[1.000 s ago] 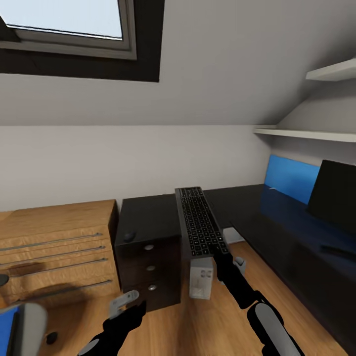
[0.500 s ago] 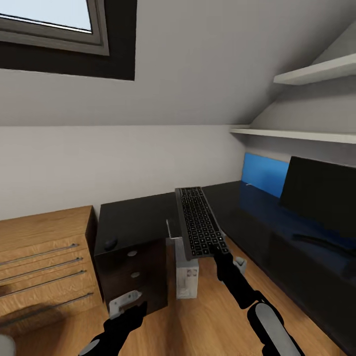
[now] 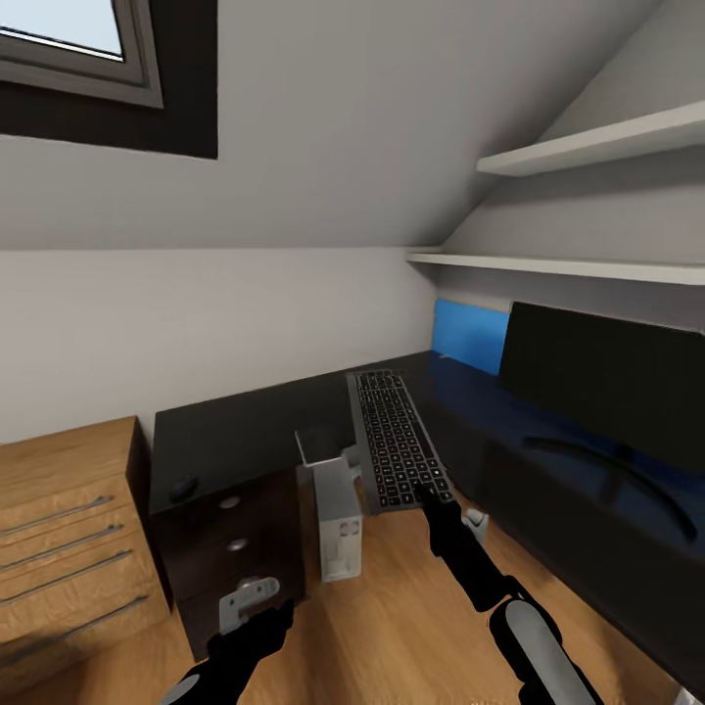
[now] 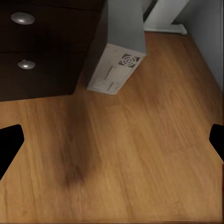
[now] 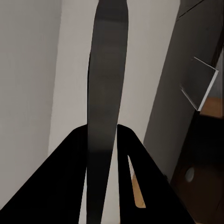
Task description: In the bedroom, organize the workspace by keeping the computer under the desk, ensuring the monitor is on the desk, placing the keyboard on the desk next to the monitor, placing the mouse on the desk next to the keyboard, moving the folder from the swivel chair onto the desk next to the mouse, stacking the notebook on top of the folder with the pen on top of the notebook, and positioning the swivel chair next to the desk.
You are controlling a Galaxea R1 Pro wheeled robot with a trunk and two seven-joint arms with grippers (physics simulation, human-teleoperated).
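View has swung right: the monitor (image 3: 612,387) now looms nearer on the desk (image 3: 255,431).
The right gripper (image 3: 429,497) clamps the keyboard (image 3: 394,436) by its near end, carried aloft for placing; the left gripper (image 3: 257,599) hangs wide, empty.

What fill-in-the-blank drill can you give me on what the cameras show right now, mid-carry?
1. The right gripper is shut on the near end of the ____.
2. The mouse lies on the black top of the ____.
3. The computer stands on the wooden ____.
4. The monitor stands on the desk to the ____ of the held keyboard in the head view.

Missing words: keyboard; desk; floor; right
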